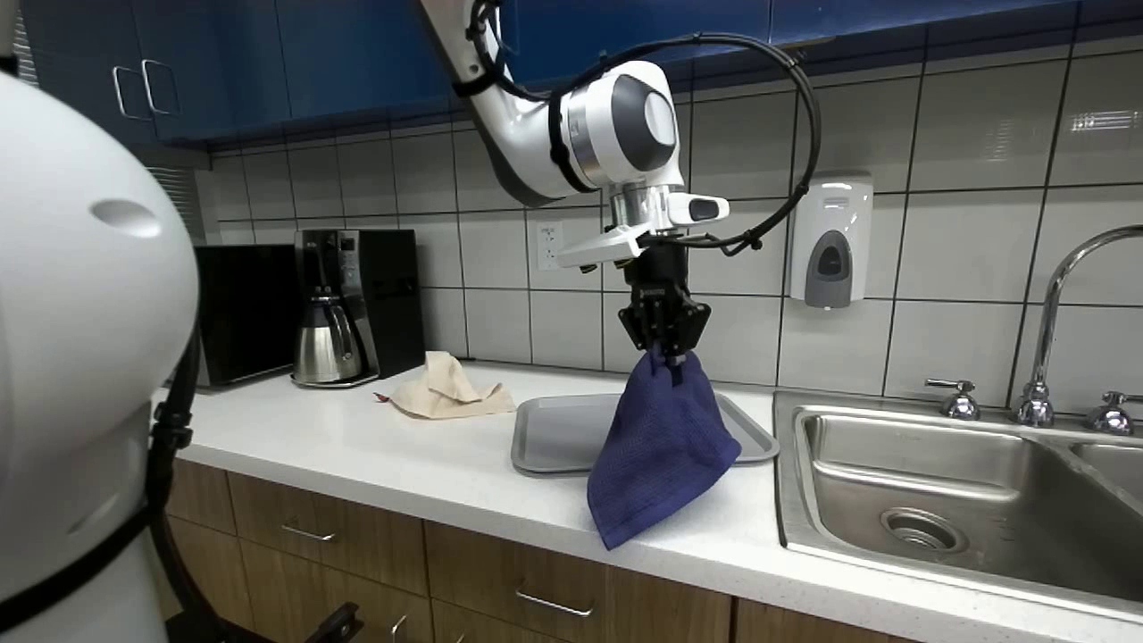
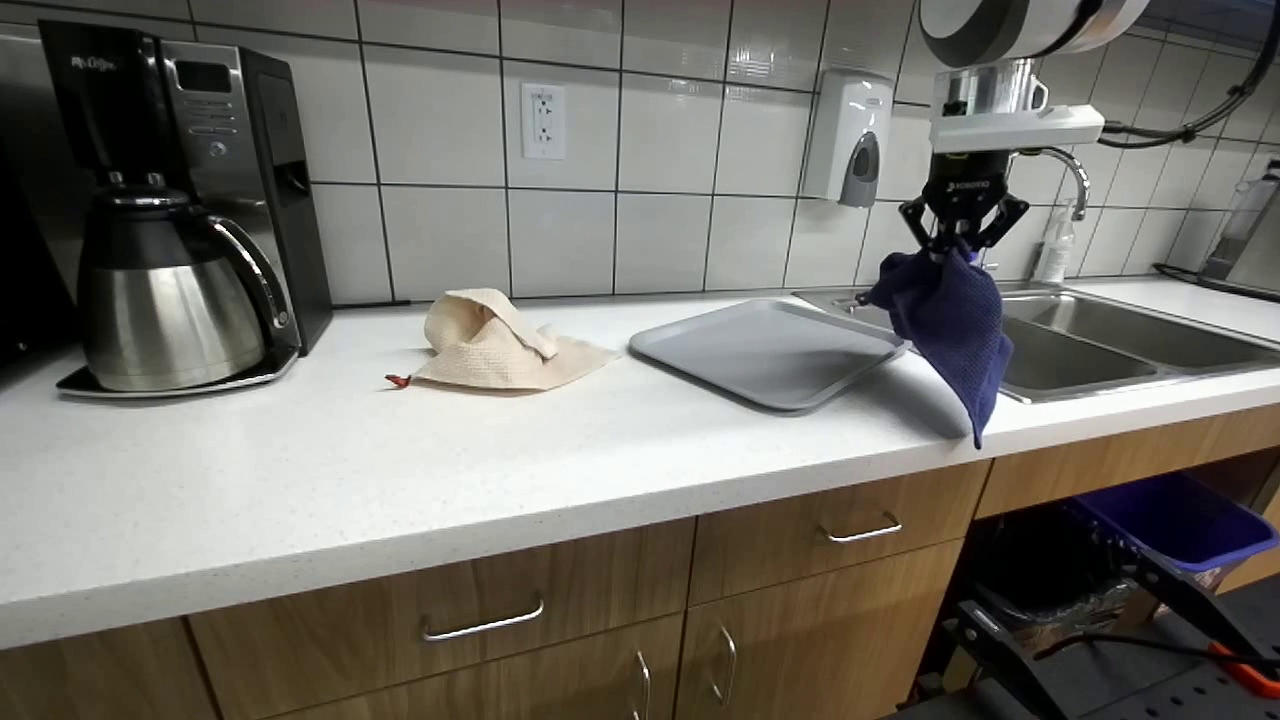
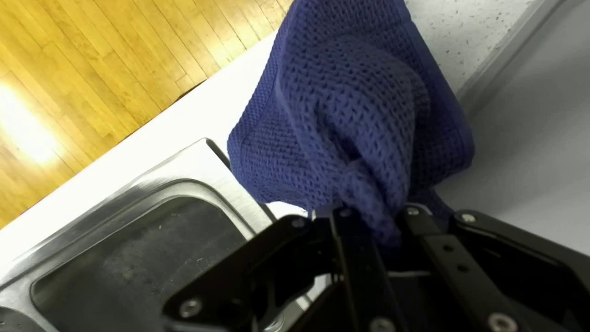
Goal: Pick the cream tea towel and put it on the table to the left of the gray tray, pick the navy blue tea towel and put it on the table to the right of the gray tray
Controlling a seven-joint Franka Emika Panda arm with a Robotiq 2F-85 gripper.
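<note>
The navy blue tea towel [image 1: 661, 455] hangs from my gripper [image 1: 665, 353], whose fingers are shut on a bunched part of it. In an exterior view the towel [image 2: 955, 330] hangs between the tray and the sink; whether its lowest corner touches the counter is unclear. In the wrist view the towel [image 3: 350, 115] runs up between the fingertips [image 3: 375, 216]. The gray tray [image 1: 563, 429] lies flat on the counter, partly hidden by the towel; it shows more fully in an exterior view [image 2: 770, 350]. The cream tea towel [image 2: 505, 350] lies crumpled on the counter left of the tray.
The steel sink [image 1: 795, 509] is right of the tray. A coffee maker with a steel carafe [image 2: 180, 310] stands at the left. A soap dispenser [image 1: 832, 241] hangs on the tiled wall. A small red item [image 2: 398, 381] lies beside the cream towel.
</note>
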